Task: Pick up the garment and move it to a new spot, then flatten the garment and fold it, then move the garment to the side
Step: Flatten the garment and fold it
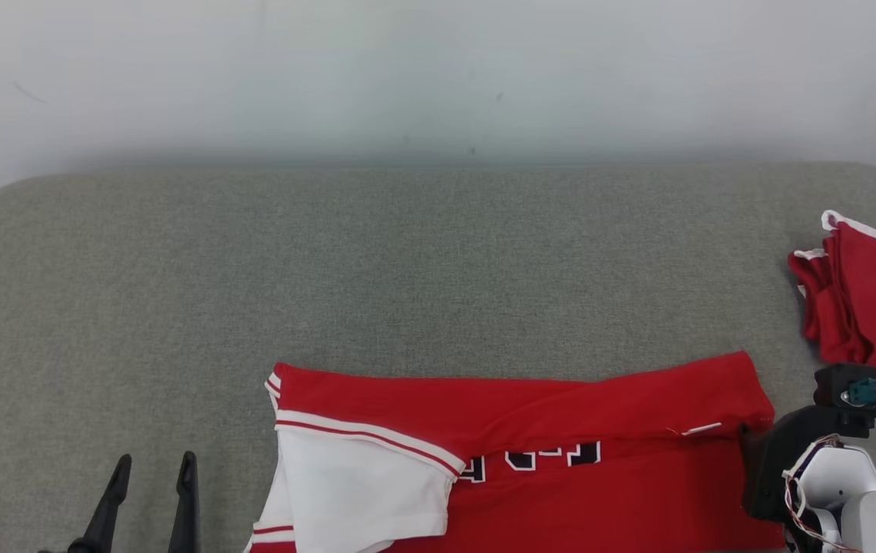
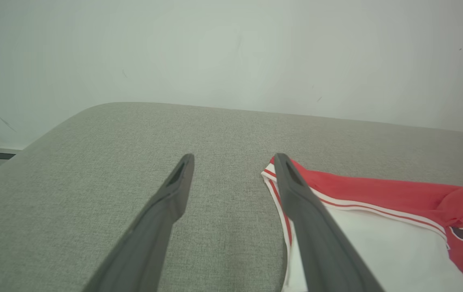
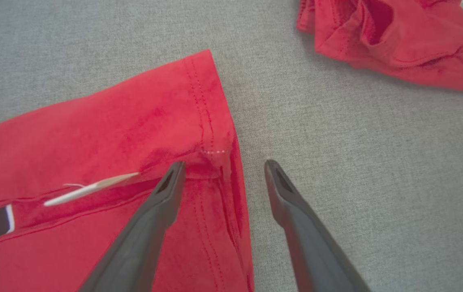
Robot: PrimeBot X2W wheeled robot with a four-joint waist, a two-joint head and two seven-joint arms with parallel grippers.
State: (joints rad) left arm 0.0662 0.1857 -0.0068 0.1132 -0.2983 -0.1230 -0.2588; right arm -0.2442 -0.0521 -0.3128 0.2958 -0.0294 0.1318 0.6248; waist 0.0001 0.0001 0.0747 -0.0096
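A red garment (image 1: 545,430) with white trim, a white sleeve panel and dark lettering lies spread along the near edge of the grey surface. My left gripper (image 1: 153,465) stands open at the lower left, a little left of the garment's white-trimmed corner (image 2: 270,172), with nothing between its fingers. In the right wrist view my right gripper (image 3: 223,166) is open over the garment's right hem (image 3: 215,134): one finger is above the red cloth, the other above bare grey fabric. In the head view the right arm's wrist (image 1: 814,453) sits at the garment's right end.
A second red garment (image 1: 867,299) with white trim lies bunched at the right edge, seen also as a red heap (image 3: 393,36) beyond my right gripper. The grey padded surface (image 1: 407,269) stretches back to a pale wall.
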